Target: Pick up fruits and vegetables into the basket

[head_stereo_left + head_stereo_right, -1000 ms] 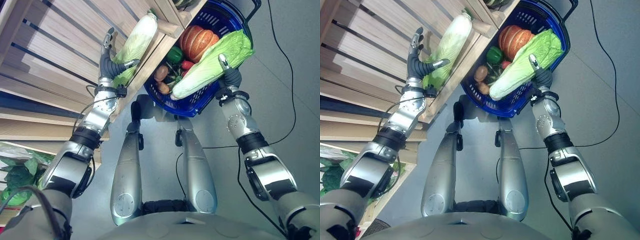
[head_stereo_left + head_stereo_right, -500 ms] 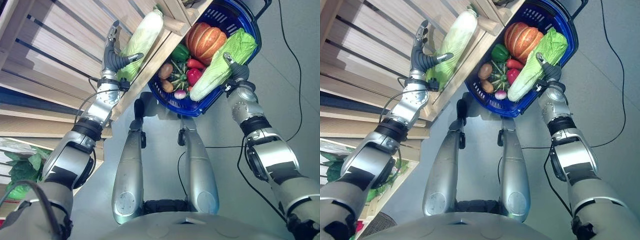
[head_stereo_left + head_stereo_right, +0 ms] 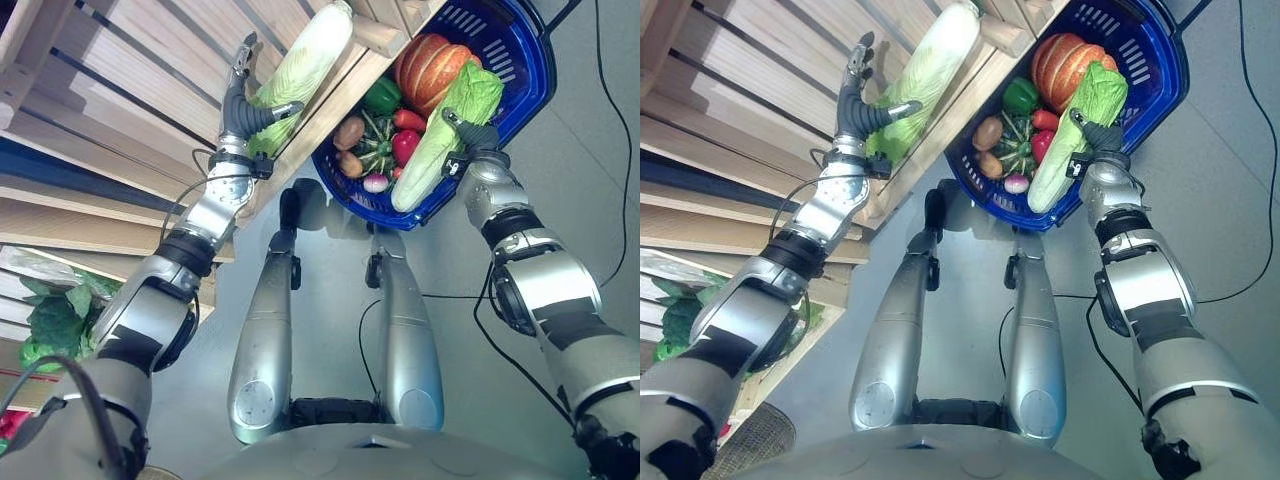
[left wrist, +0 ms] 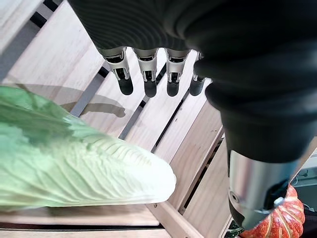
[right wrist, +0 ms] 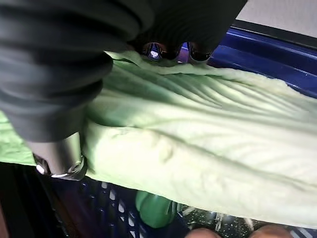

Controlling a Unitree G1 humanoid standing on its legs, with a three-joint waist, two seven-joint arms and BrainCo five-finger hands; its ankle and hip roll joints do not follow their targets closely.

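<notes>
A blue basket [image 3: 520,60] is seen on the floor beside a wooden shelf [image 3: 130,80]. In it a pumpkin [image 3: 437,68], a green pepper [image 3: 381,95], red peppers [image 3: 405,135], a potato [image 3: 348,132] and a small radish [image 3: 376,183] are gathered, and a long cabbage [image 3: 440,135] is laid slantwise across them, its leafy end toward the pumpkin and its pale stem end at the basket's near rim.

The right hand [image 3: 470,135] is set against the outer side of this cabbage, at about its middle. In the right wrist view the cabbage [image 5: 208,148] lies directly under the palm, with the fingers [image 5: 156,49] reaching over its far edge toward the basket wall [image 5: 277,54]; the thumb and fingers are opening round the leaves, so the cabbage is being let go while resting in the basket.

A second cabbage [image 3: 305,65] lies on the slats of the wooden shelf, near its front edge. The left hand [image 3: 245,115] is raised just beside its leafy lower end, with the thumb pointed toward the leaves. In the left wrist view the fingers [image 4: 148,79] are straight and apart from the second cabbage [image 4: 74,163], nothing being held.
</notes>
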